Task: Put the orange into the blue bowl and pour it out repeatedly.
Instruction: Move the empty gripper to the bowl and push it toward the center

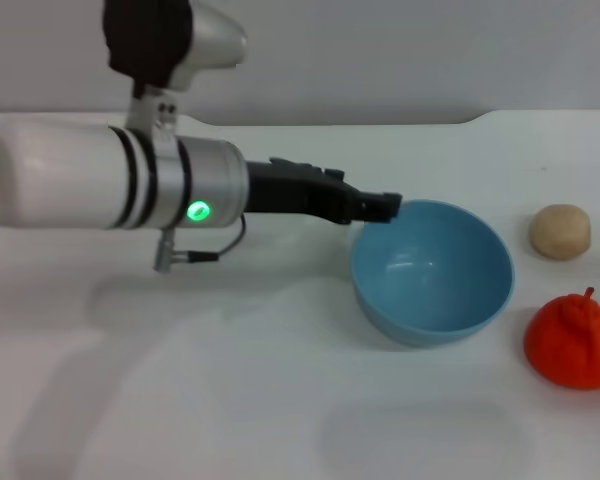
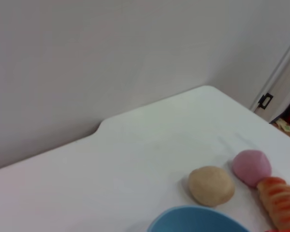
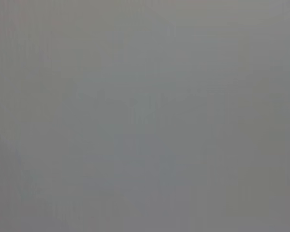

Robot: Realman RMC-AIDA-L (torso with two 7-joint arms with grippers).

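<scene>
Claw: left claw (image 1: 385,208) is gripping blue bowl (image 1: 432,272) at its 10 o'clock rim.
Orange: orange (image 1: 572,342) is lying on worktop (image 1: 230,400) at bowl's 4 o'clock.

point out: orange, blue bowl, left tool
orange (image 1: 572,342), head view, front of the fruit's body.
blue bowl (image 1: 432,268), head view, inner wall.
left tool (image 1: 380,208), head view, tip at the bowl's rim.
</scene>
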